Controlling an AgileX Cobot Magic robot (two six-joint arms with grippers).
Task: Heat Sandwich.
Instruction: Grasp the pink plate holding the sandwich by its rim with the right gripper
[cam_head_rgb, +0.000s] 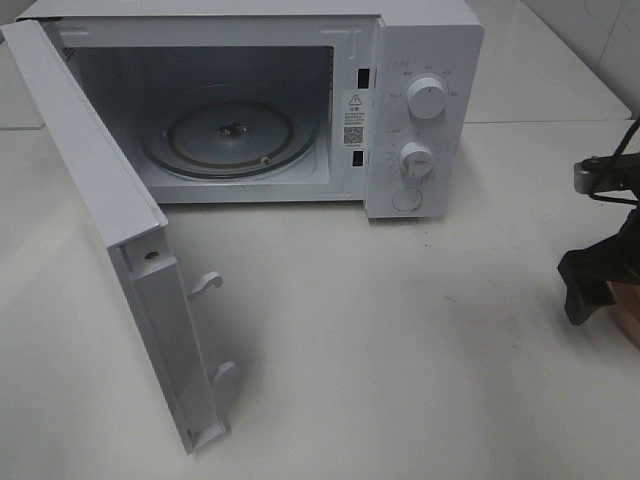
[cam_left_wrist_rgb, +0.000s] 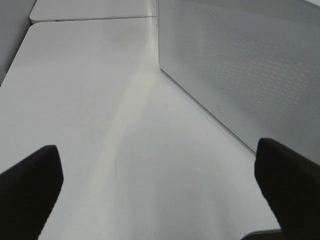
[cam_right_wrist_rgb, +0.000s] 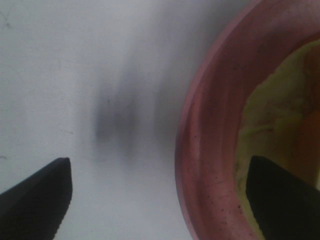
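- Exterior high: the microwave (cam_head_rgb: 420, 110) is seen with its door (cam_head_rgb: 130, 250) wide open and the glass turntable (cam_head_rgb: 235, 130) bare, so nothing is loaded yet. The right arm (cam_head_rgb: 598, 268) is seen at the edge, above a sliver of pink plate (cam_head_rgb: 627, 312) on the surface (cam_head_rgb: 400, 350).
- Left wrist: the left pincer (cam_left_wrist_rgb: 160, 200) is held spread apart and empty above bare surface, beside a white perforated panel (cam_left_wrist_rgb: 240, 65).
- Right wrist: the right pincer (cam_right_wrist_rgb: 157, 200) is spread apart with nothing gripped, one finger over the plate's inside and the other outside its rim. The sandwich (cam_right_wrist_rgb: 272, 110) lies on the plate. Door opening appears done; gripping, loading, closing and starting are judged left.
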